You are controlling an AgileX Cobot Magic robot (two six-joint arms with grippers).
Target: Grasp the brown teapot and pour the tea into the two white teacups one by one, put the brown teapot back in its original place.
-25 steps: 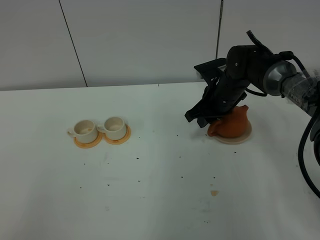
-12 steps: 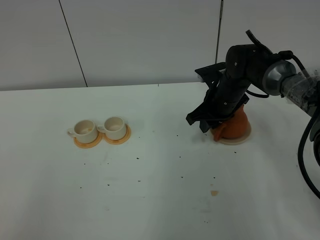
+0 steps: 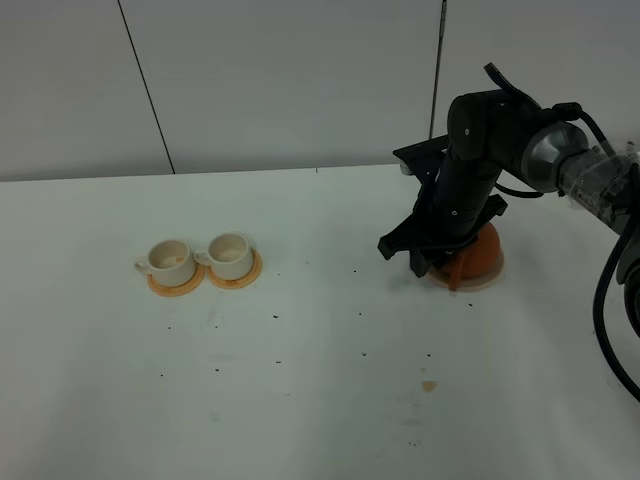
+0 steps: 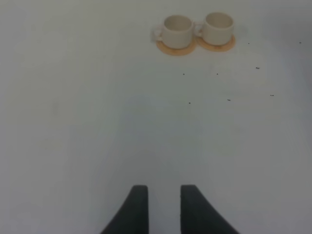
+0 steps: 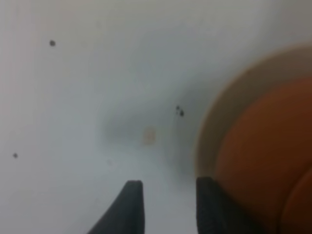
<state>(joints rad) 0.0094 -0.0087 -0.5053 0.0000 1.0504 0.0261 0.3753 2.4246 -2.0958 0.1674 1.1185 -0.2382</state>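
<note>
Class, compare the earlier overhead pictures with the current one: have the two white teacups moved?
No. The left teacup and the right teacup sit on the same orange coasters, unshifted against the wall seam behind them.

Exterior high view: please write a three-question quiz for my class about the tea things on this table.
1. True or false: the brown teapot stands between the white teacups.
2. How many teacups stand on orange coasters?
3. Choose: the tool beside the teapot belongs to A) the left arm, B) the right arm.
Key: 1 false; 2 two; 3 B.
</note>
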